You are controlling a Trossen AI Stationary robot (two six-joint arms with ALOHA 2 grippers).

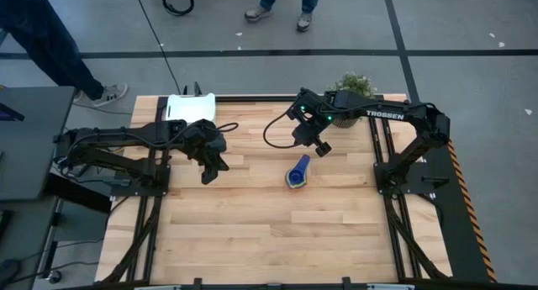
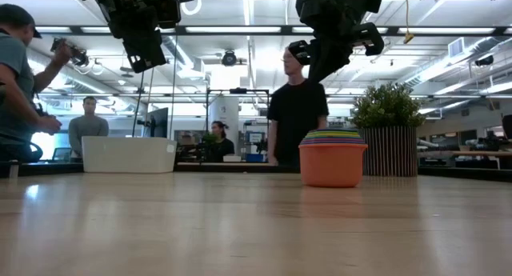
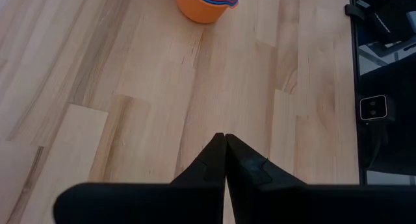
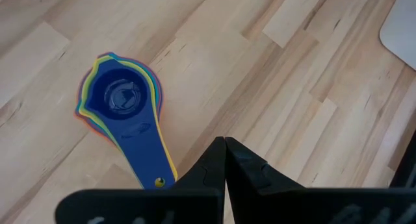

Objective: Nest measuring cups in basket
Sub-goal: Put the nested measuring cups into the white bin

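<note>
The cups sit stacked inside each other on the surface, not in the white basket. Both claws, left claw and right claw, are closed and hold nothing.

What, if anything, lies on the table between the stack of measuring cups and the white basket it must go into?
Nothing on the tabletop. Bare wood runs from the stacked measuring cups to the basket at the far edge. Only the left gripper, shut and raised, hangs over that stretch. The right gripper, also shut, hangs beside the stack.
</note>
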